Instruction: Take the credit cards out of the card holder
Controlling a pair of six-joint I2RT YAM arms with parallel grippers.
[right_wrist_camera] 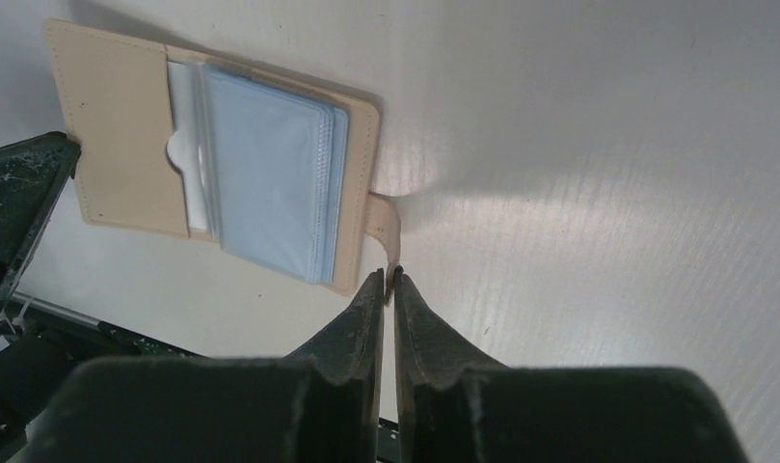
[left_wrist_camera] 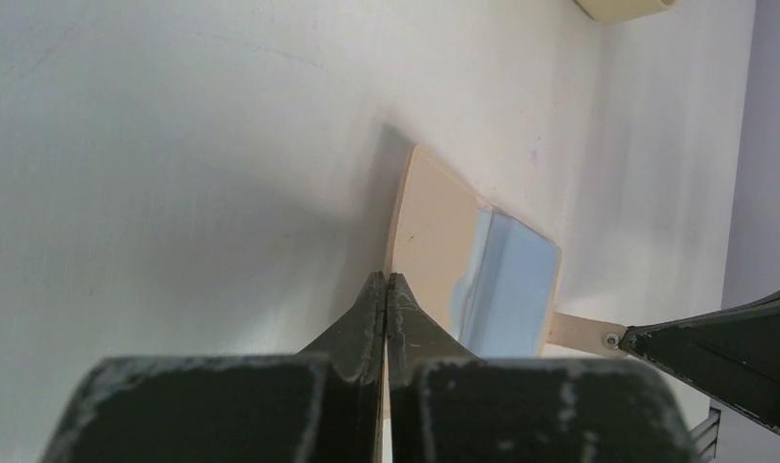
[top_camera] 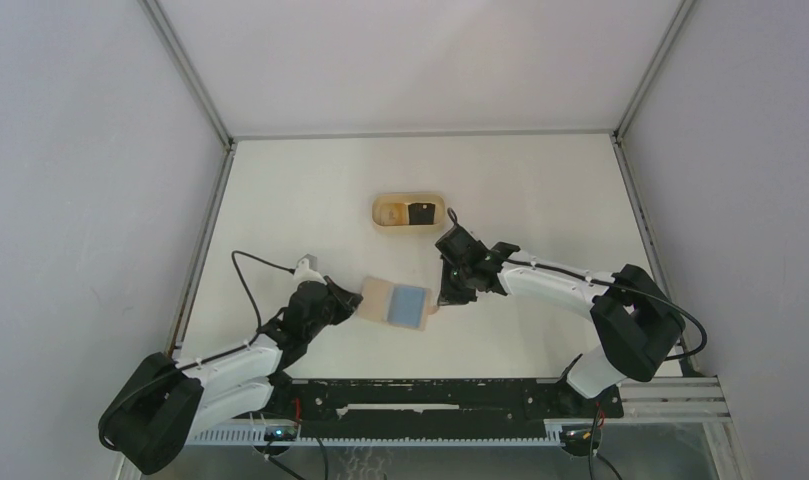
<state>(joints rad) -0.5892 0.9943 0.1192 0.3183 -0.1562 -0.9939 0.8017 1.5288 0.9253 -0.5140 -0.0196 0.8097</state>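
The card holder lies open on the table, tan, with a stack of light blue plastic sleeves in its right half. My left gripper is shut on the holder's left edge, as the left wrist view shows. My right gripper is shut on the holder's thin strap tab, pinching its end. The right wrist view shows the holder with the blue sleeves layered one on another. A black card lies in the tan oval tray.
The tray stands at the back middle of the table, just beyond my right wrist. White walls with metal rails bound the table on the left, right and back. The arm bases and a black rail run along the near edge.
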